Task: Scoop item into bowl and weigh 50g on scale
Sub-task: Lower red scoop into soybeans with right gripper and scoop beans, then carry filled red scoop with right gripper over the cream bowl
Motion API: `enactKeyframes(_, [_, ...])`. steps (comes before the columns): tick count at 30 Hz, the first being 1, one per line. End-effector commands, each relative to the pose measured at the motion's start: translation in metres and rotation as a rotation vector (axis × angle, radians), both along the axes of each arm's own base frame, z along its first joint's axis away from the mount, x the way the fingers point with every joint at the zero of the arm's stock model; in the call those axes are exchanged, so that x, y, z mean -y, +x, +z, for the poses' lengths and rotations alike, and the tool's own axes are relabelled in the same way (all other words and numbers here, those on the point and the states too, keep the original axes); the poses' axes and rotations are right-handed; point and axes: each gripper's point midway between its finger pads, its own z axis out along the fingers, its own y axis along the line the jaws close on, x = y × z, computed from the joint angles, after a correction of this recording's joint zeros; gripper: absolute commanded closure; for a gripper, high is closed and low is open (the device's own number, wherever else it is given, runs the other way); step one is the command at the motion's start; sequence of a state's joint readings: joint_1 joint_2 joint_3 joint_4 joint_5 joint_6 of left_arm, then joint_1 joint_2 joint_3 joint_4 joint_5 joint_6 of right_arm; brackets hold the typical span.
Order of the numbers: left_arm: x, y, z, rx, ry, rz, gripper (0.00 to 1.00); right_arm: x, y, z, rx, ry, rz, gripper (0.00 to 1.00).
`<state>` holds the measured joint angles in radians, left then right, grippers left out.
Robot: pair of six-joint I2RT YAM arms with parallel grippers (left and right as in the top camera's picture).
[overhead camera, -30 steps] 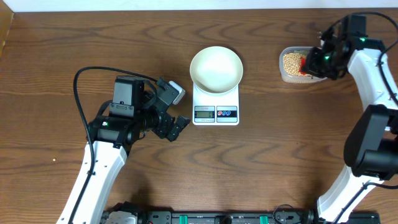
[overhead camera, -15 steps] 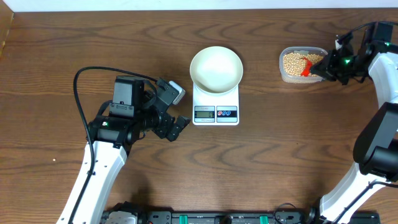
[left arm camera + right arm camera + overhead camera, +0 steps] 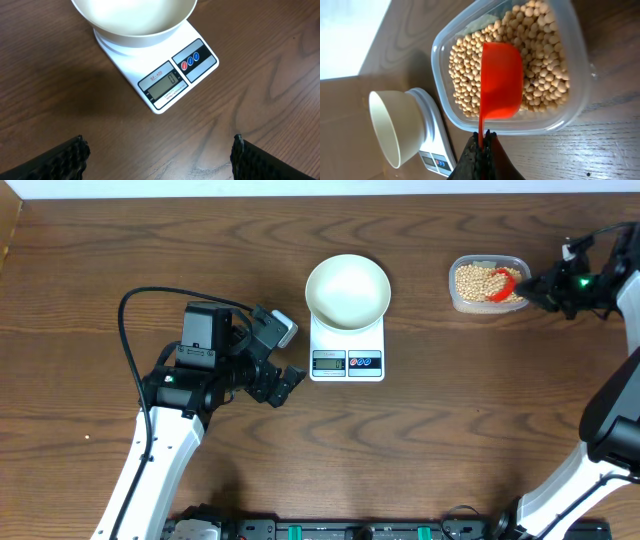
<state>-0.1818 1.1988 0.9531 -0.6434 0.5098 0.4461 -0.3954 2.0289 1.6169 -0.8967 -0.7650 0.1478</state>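
Tan beans [image 3: 474, 280] [image 3: 540, 65] fill a clear plastic tub [image 3: 488, 260] [image 3: 439, 87] at the back right. My right gripper [image 3: 546, 286] [image 3: 482, 136] is shut on the thin handle of a red scoop [image 3: 504, 283] [image 3: 501, 82], whose cup lies over the beans near the tub's right side; beans show in it. The white bowl [image 3: 347, 290] [image 3: 150, 37] [image 3: 390, 127] stands empty on the white scale [image 3: 347, 362] [image 3: 167, 85] [image 3: 434, 147]. My left gripper [image 3: 288, 358] [image 3: 159, 145] hovers open just left of the scale, holding nothing.
The wooden table's far edge [image 3: 320, 196] runs along the top of the overhead view. A black cable [image 3: 125, 320] loops behind the left arm. The right arm [image 3: 615, 410] reaches in from the right edge.
My right gripper has pulled to the right, away from above the tub, drawing the red scoop across the beans to the tub's right side. The left arm has not moved.
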Motion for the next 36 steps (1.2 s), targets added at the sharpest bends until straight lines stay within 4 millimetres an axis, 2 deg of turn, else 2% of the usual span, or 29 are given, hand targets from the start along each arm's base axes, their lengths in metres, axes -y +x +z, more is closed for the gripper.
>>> enactKeyframes(1, [0.000,-0.001,-0.003,-0.001,0.010,-0.007,0.07,0.002,0.003,0.007,0.050,0.073,0.012,0.99])
enactKeyframes(10, [0.000,-0.001,-0.003,-0.002,0.010,-0.007,0.07,0.006,0.002,0.027,0.129,0.189,0.020,0.99])
enactKeyframes(20, [0.000,-0.001,-0.003,-0.001,0.010,-0.007,0.07,0.004,0.002,0.040,0.182,0.255,0.040,0.99])
enactKeyframes(29, [0.000,-0.001,-0.003,-0.001,0.010,-0.007,0.07,-0.010,0.003,0.054,0.234,0.330,0.084,0.99])
enactKeyframes(36, [0.000,-0.001,-0.003,-0.001,0.010,-0.007,0.07,-0.032,0.008,0.068,0.291,0.385,0.151,0.99])
